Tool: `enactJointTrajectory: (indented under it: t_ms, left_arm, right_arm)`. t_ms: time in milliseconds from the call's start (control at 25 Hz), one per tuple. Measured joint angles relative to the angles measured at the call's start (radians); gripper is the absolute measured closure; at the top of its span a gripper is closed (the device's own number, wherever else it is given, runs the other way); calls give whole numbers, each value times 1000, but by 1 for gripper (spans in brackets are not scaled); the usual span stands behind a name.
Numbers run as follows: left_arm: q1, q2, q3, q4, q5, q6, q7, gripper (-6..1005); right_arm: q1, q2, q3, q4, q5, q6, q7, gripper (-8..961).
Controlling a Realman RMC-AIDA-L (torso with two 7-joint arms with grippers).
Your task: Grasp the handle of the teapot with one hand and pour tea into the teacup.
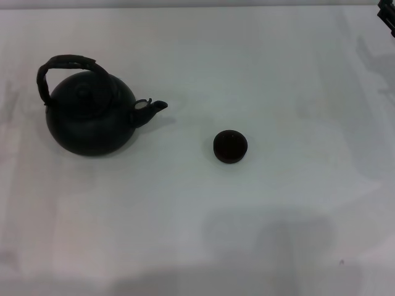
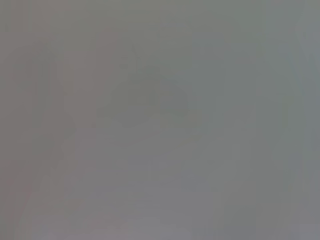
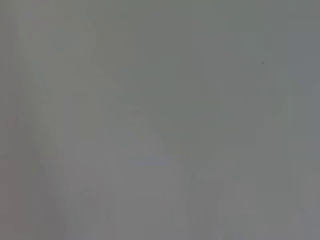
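One teapot (image 1: 91, 120), handle (image 1: 62, 66) upright; one teacup (image 1: 230, 147) off spout side, apart. Grippers unseen; finger state: cannot tell.

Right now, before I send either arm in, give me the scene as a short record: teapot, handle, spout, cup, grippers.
teapot: upright on the table, robot's left side, lid on
handle: arched over the lid, free, nothing gripping it
spout: points toward the robot's right, toward the cup
teacup: upright, right of the teapot, apart from it
left gripper: not in view
right gripper: only a dark part at the far right corner of the head view, fingers unseen
wrist views: show nothing usable
pour: not started
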Motion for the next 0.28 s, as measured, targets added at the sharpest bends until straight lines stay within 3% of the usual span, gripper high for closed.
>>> enactJointTrajectory:
  t_ms: [280]
  left_arm:
    - [-12, -1, 0, -1, -13, -4, -28, 123]
  right_arm:
    - [8, 0, 0, 0, 0, -25, 1, 97]
